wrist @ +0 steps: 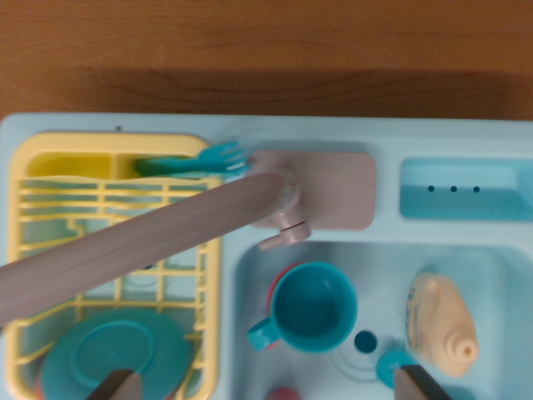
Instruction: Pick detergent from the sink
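Only the two fingertips (425,382) of the gripper (268,385) show at the bottom edge. The faucet (141,246) hides part of the yellow rack (108,146), and a pink object (283,393) is cut off below.

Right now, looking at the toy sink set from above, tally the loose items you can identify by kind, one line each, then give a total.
Cups: 1
Plates: 1
Forks: 1
Detergent bottles: 1
Total: 4
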Controlling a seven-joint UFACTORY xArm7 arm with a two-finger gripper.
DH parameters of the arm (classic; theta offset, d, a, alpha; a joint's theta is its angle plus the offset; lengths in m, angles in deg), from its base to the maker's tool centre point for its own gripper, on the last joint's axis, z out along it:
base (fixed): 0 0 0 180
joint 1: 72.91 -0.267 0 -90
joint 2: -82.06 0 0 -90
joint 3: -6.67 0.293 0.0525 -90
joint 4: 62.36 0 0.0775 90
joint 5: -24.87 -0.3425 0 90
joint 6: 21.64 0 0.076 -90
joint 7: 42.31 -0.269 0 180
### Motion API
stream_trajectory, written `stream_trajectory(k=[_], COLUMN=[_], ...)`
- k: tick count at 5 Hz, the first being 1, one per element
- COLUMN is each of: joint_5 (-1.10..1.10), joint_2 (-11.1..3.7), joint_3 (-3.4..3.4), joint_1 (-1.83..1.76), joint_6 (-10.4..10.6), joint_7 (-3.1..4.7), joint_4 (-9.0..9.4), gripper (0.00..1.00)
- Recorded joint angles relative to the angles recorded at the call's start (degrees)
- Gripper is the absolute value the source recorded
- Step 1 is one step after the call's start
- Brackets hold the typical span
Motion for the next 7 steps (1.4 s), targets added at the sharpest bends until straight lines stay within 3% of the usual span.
stream_trajectory(k=[1,2,3,4,5,6,7], joint_5=[-0.30,-0.30,-0.61,-0.61,-0.94,-0.94,-1.27], joint_2=[-0.71,-0.71,-1.43,-1.43,-2.19,-2.19,-2.98], joint_3=[-0.54,-0.54,-1.08,-1.08,-1.66,-1.66,-2.25], joint_1=[0.54,0.54,1.09,1.09,1.68,1.68,2.28], joint_6=[2.5,2.5,5.0,5.0,7.6,7.6,10.3], joint_7=[1.54,1.54,3.09,3.09,4.74,4.74,6.43], joint_4=[1.90,1.90,3.81,3.81,5.85,5.85,7.93], gripper=[0.00,0.00,0.00,0.00,0.00,0.00,0.00])
